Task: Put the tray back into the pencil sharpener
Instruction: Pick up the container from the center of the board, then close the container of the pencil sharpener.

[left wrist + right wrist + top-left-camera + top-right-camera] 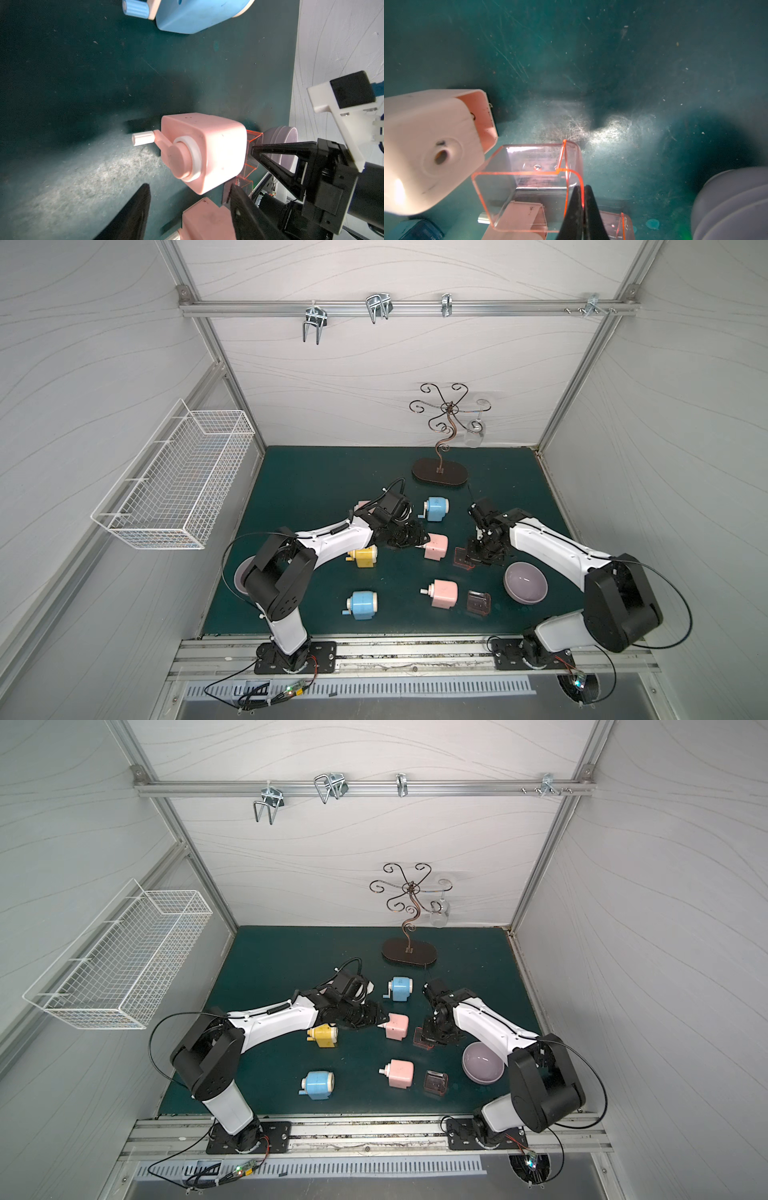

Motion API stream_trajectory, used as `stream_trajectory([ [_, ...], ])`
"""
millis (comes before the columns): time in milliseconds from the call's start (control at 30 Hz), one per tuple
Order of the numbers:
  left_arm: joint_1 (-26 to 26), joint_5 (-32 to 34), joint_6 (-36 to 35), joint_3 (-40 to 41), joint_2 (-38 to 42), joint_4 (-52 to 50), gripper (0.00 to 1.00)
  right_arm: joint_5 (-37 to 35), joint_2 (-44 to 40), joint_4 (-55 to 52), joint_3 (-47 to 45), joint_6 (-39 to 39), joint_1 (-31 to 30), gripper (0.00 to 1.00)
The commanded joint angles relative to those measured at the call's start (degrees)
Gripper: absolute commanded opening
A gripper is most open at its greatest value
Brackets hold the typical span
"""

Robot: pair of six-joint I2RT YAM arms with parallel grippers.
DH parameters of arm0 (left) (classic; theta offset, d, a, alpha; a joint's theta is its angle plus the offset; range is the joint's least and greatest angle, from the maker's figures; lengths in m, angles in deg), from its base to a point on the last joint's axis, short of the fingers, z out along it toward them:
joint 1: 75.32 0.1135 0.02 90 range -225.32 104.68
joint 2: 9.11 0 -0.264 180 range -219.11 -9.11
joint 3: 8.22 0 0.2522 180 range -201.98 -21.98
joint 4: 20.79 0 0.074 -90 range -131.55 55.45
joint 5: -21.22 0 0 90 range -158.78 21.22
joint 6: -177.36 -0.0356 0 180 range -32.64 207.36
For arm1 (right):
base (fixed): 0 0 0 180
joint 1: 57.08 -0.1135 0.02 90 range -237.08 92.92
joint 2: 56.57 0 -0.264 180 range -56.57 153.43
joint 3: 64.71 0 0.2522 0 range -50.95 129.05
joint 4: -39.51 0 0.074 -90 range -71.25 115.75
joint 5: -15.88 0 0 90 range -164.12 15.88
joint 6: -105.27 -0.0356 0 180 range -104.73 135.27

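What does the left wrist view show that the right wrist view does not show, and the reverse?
Only left wrist: the crank of the pink sharpener beside the tray, and a blue sharpener. Only right wrist: that sharpener's open slot and pencil hole. Both: the pink sharpener, the clear tray held by the shut right hand, the purple bowl.

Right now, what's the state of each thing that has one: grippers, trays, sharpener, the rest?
right gripper: shut on held tray's wall
held tray: out of its slot, beside pink sharpener
pink sharpener: tray slot empty
left gripper: open, holding nothing
second tray: loose, outside any sharpener
bowl: upright, empty
wine glass: hanging on stand
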Motion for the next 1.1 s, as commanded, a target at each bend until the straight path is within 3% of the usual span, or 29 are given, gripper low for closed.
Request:
stream_trajectory([
  [0,-0.27,-0.33,-1.09,-2.23,-1.57,2.91,0.64,0.00,0.94,-1.79,1.93,0.95,-0.37,0.00],
  [1067,-0.71,-4.13,-1.65,-5.22,-6.39,4.77,0.55,1.51,10.65,-3.55,6.86,2.98,-0.41,0.00],
])
